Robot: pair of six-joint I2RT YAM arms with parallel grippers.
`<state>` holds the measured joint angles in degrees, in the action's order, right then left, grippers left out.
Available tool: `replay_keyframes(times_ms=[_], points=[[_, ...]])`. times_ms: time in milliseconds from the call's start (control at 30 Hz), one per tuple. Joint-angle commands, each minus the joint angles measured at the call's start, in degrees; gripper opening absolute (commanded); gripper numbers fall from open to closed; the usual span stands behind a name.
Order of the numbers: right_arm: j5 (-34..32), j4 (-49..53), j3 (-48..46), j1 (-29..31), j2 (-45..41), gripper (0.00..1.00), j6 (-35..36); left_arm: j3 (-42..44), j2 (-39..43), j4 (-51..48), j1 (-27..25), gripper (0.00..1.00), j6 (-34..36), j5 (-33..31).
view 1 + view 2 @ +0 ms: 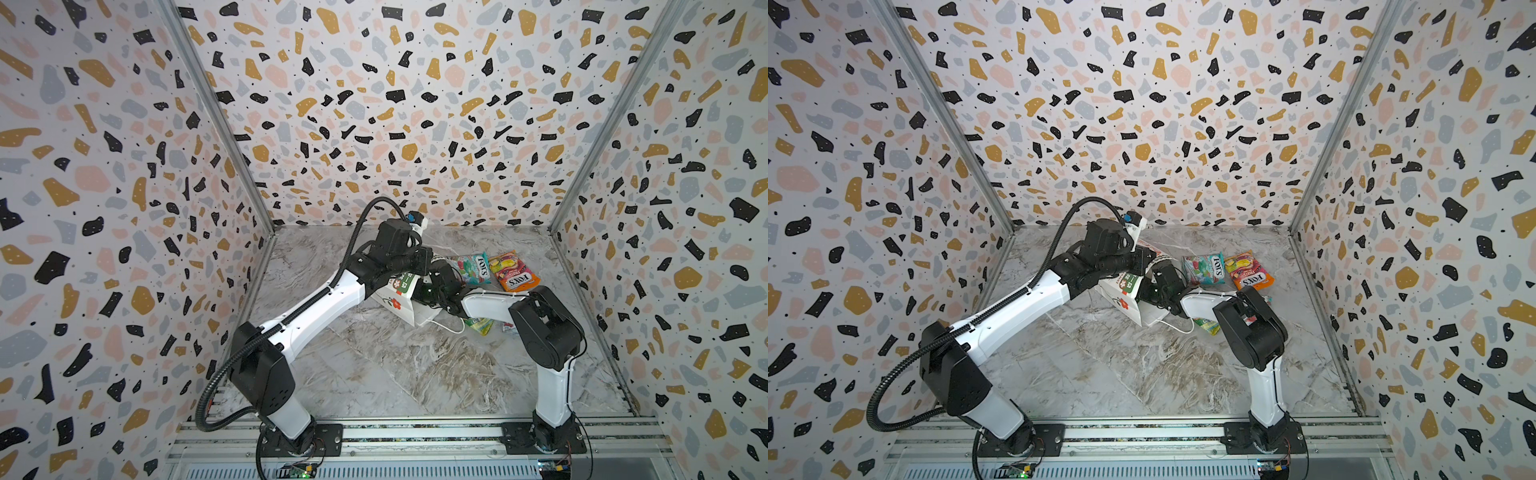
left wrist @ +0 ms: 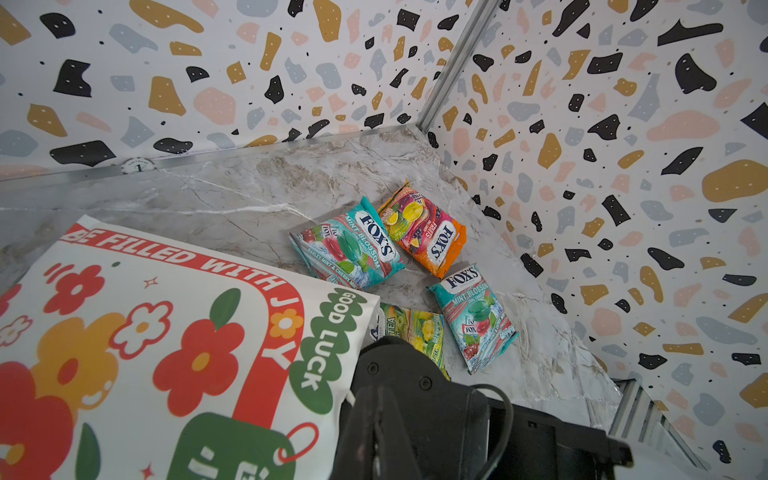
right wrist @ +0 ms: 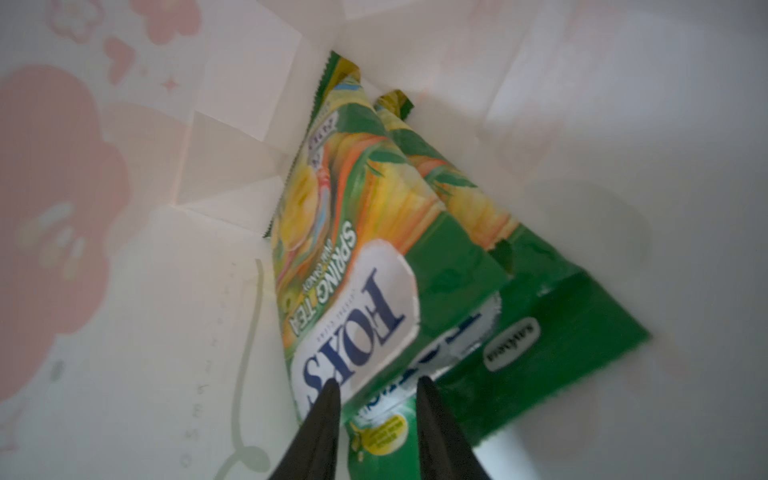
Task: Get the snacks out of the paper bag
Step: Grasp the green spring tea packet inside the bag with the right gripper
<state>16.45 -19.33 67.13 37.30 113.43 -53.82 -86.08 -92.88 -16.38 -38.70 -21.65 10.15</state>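
Snacks (image 2: pixel 347 245) lie partly out of the bag. A teal packet (image 1: pixel 471 268) and an orange packet (image 1: pixel 513 270) sit side by side, touching, toward the counter's (image 1: pixel 395 374) rear right corner. A second teal packet (image 2: pixel 473 318) and a green packet (image 2: pixel 415 332) lie nearer the front edge, just beside the bag's mouth and partly under the right arm.

The bag (image 1: pixel 395 297) lies tipped in the counter's rear half, about midway between the left and right edges, with its mouth turned toward the right edge. Inside it are two more green packets (image 3: pixel 345 249), one overlapping the other.

The right pincer (image 3: pixel 378 382) is inside the bag, its jaws apart with the packets' near ends between them. The left pincer (image 1: pixel 424 266) is closed at the bag's rear end. What it pinches is hidden.
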Motion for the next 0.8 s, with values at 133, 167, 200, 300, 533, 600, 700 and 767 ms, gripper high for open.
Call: replay_keyframes(times_ms=[133, 167, 200, 300, 533, 600, 700, 767], points=[[1.36, -5.06, 1.51, -0.09, 1.88, 0.4, -5.34, -1.28, 1.73, 0.91, -0.24, 0.0, 0.73, 0.65], [0.76, -5.31, 1.5, -0.08, 2.2, 0.4, -5.97, -1.35, 1.74, 0.92, -0.24, 0.0, 0.65, 0.66], [0.29, -5.69, 1.43, -0.11, 2.48, 0.41, -6.64, -1.43, 1.74, 0.93, -0.24, 0.0, 0.61, 0.7], [0.03, -6.73, 1.8, -0.16, 3.56, 0.42, -7.95, -1.2, 1.89, 1.1, -0.24, 0.0, 0.48, 0.88], [3.37, -9.58, 2.95, -0.21, 5.27, 0.01, -7.0, -0.75, 2.22, -0.09, -0.24, 0.0, 1.14, -1.85], [3.33, -9.23, 1.53, -0.3, 4.16, 0.0, -5.71, -0.52, 2.31, -0.94, -0.24, 0.0, 1.66, -3.66], [3.57, -10.27, -1.99, -0.47, 1.29, 0.0, -3.39, -0.06, 2.34, -2.21, -0.24, 0.0, 2.37, -7.17], [3.67, -10.36, -4.38, -0.56, -0.95, 0.0, -1.68, 0.35, 2.51, -3.24, -0.24, 0.0, 2.95, -9.98]])
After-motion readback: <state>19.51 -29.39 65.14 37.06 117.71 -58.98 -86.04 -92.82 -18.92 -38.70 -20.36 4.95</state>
